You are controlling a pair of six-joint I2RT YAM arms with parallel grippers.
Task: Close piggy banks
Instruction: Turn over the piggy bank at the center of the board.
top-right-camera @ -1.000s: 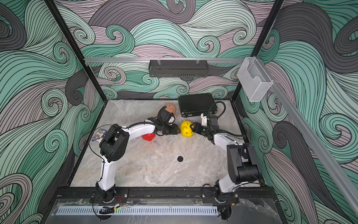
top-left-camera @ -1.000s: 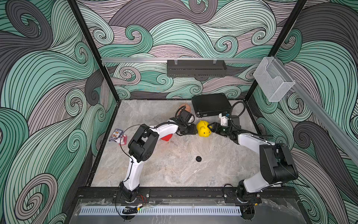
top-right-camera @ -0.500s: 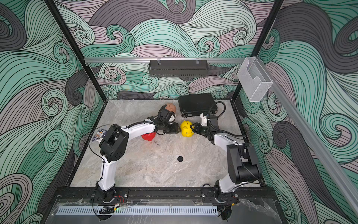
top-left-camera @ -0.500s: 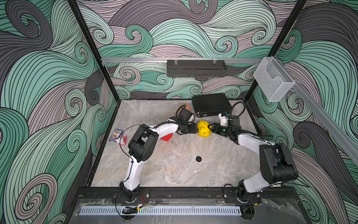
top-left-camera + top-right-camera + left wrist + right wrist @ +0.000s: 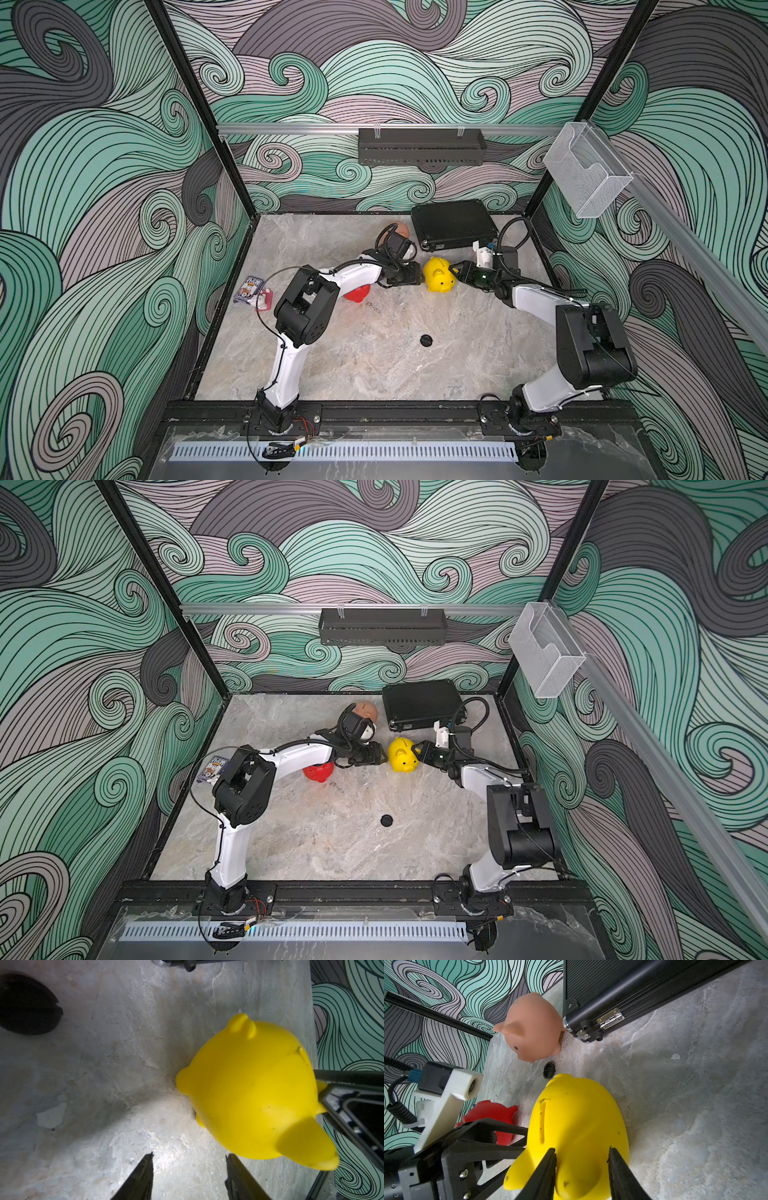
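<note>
The right gripper (image 5: 581, 1159) is closing its fingers onto the yellow pig (image 5: 577, 1126) (snout end), ready to hold it; the left gripper (image 5: 189, 1169) stays part-open, empty.

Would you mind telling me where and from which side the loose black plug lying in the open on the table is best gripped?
Grip the black plug across its rim, coming straight down from above. It lies flat on the table as a thin disc, so a sideways approach offers the fingers little to bite. It sits in the open, apart from the yellow piggy bank, so access from above looks unobstructed.
</note>
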